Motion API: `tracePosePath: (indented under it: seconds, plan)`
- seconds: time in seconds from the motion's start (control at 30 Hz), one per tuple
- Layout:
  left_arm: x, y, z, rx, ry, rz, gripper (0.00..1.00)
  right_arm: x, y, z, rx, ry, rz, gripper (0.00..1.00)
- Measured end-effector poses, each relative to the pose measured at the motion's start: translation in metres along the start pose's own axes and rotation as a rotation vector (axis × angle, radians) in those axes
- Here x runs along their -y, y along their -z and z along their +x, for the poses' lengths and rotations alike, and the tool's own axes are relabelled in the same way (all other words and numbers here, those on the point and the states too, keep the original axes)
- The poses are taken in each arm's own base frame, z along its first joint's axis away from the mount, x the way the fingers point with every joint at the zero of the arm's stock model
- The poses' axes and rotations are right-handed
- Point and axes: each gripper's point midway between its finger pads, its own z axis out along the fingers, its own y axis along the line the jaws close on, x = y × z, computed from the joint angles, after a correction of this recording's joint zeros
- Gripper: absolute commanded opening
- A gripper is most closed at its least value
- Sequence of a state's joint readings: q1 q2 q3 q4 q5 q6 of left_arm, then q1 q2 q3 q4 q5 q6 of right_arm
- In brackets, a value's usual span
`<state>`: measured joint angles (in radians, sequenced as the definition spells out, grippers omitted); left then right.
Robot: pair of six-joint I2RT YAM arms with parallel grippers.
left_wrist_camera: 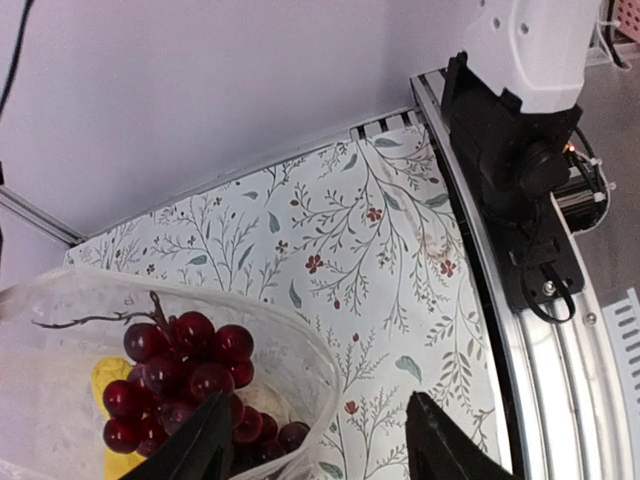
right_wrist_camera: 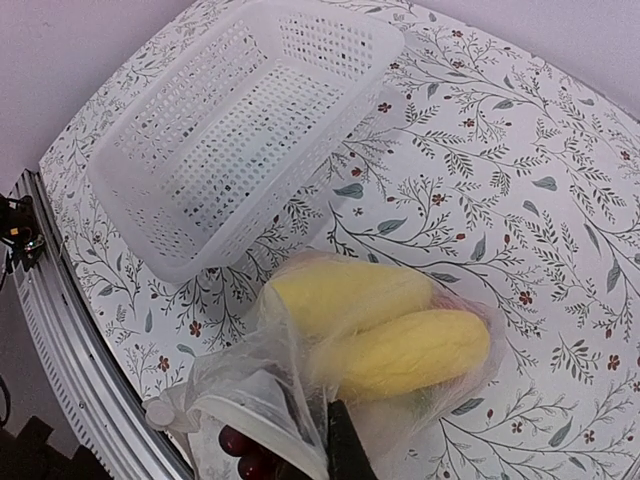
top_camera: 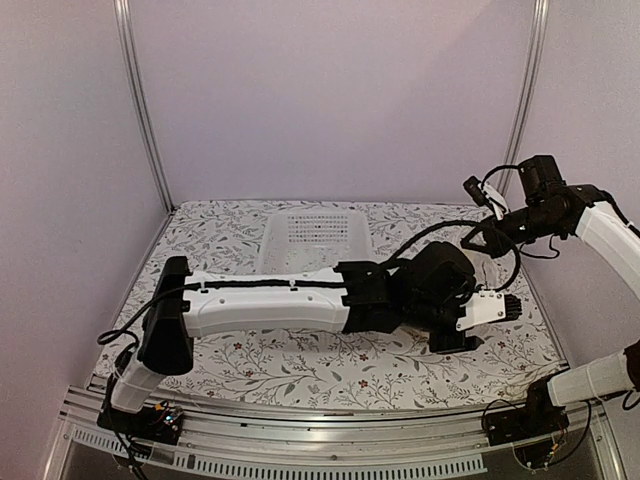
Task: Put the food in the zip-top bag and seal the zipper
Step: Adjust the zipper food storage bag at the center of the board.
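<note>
The zip-top bag [right_wrist_camera: 300,370] lies on the flowered cloth with two yellow pieces [right_wrist_camera: 400,340] of food inside and a dark purple grape bunch [left_wrist_camera: 180,375] near its mouth. A whitish zipper strip [right_wrist_camera: 250,412] runs along the mouth edge. My right gripper [right_wrist_camera: 335,452] is shut on bunched plastic at the mouth, holding it up. My left gripper [left_wrist_camera: 320,445] is open. One finger [left_wrist_camera: 200,440] is over the grapes and the other [left_wrist_camera: 440,440] is over bare cloth, with the bag's rim [left_wrist_camera: 310,360] between them. In the top view the left arm [top_camera: 300,300] hides the bag.
A white perforated basket [right_wrist_camera: 240,130], empty, stands to the left of the bag at the back middle [top_camera: 315,235]. The right arm's base [left_wrist_camera: 520,170] and the table's metal edge rail [left_wrist_camera: 520,350] are close to the left gripper.
</note>
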<state>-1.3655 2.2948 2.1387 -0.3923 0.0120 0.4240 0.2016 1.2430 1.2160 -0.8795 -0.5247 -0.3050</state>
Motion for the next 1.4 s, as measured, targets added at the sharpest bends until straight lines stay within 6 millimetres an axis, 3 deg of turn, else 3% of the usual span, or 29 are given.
tracePosePath:
  seconds: [0.2, 0.37, 0.53, 0.87, 1.07, 1.33, 1.4]
  plan:
    - [0.008, -0.031, 0.055, -0.137, -0.005, 0.045, 0.56, -0.001, 0.0, 0.003, -0.012, -0.006, -0.004, 0.0]
    - [0.011, -0.04, 0.08, -0.207, 0.001, 0.047, 0.45, -0.001, 0.0, 0.004, -0.016, -0.009, -0.005, 0.0]
    - [0.005, -0.043, 0.085, -0.227, -0.028, 0.01, 0.38, -0.001, 0.0, 0.004, -0.017, -0.009, -0.002, 0.0]
    - [-0.011, -0.061, 0.081, -0.196, -0.118, -0.108, 0.35, -0.001, 0.0, 0.007, -0.029, -0.018, -0.001, 0.0]
    - [-0.015, -0.072, 0.084, -0.187, -0.152, -0.161, 0.22, -0.001, 0.0, 0.008, -0.033, -0.021, -0.002, 0.0]
    - [-0.024, -0.071, 0.068, -0.155, -0.218, -0.239, 0.0, -0.001, 0.0, 0.008, -0.032, -0.02, -0.001, 0.0]
    - [-0.022, -0.071, 0.066, -0.159, -0.236, -0.242, 0.0, -0.001, 0.0, 0.007, -0.032, -0.02, -0.001, 0.0]
